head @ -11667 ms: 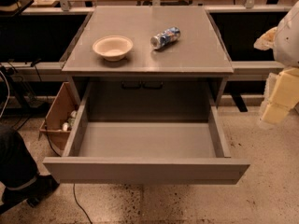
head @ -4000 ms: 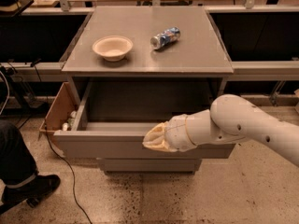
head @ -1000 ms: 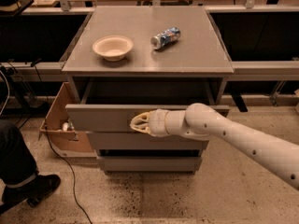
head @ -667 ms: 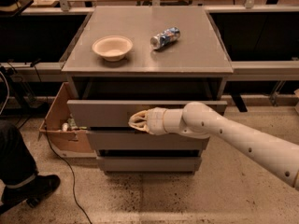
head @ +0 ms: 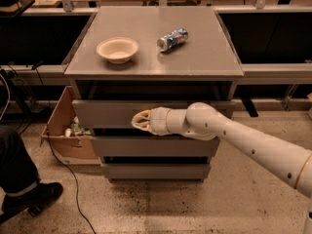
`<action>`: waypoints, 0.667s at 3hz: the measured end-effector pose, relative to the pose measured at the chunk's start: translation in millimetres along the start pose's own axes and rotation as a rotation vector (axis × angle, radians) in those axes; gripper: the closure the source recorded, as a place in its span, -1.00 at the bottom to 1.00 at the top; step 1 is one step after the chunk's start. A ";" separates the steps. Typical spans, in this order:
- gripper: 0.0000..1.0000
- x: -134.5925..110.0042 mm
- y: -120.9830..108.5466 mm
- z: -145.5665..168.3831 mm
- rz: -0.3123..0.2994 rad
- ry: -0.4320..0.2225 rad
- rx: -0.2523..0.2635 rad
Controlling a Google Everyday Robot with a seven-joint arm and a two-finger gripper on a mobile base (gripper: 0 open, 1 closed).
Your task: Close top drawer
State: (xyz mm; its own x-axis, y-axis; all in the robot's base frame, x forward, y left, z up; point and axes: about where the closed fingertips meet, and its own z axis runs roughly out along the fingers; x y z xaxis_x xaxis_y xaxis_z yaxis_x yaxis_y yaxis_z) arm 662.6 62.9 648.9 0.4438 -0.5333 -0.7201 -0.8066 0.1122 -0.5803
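Shoe point(head: 41, 196): dark, on the speckled floor, far to the left of and below the fingers point(head: 139, 118).
Box point(head: 66, 126): open cardboard with small items inside, left of the fingers, just beside the cabinet.
Bowl point(head: 117, 49): pale and empty, on the cabinet top point(head: 204, 57), above and slightly left of the fingers.
Top drawer point(head: 105, 113): grey, still partly open under the cabinet top. Its flat front runs left and right of the fingers and directly behind them, and a dark gap shows above it.
Gripper point(head: 141, 121): cream-coloured, pointing left against the middle of the top drawer's front. The fingers are drawn together to a tapered tip, grasping nothing, and touch the front.
2 lower fronts point(head: 146, 146): shorter, grey, stacked directly below the fingers.
Can point(head: 172, 39): crushed and lying on its side on the cabinet top, above and right of the fingers, apart from the bowl.
Arm point(head: 243, 140): white, running from the gripper down to the right edge.
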 end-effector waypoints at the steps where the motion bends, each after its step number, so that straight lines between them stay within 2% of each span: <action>1: 1.00 -3.2 -20.6 18.5 -0.024 -0.015 0.047; 2: 1.00 -3.9 -19.7 18.2 -0.025 -0.015 0.048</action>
State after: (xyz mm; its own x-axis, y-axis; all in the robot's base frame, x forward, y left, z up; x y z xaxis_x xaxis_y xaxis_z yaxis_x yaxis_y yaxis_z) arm 683.9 78.1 656.2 0.4693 -0.5239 -0.7108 -0.7760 0.1395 -0.6151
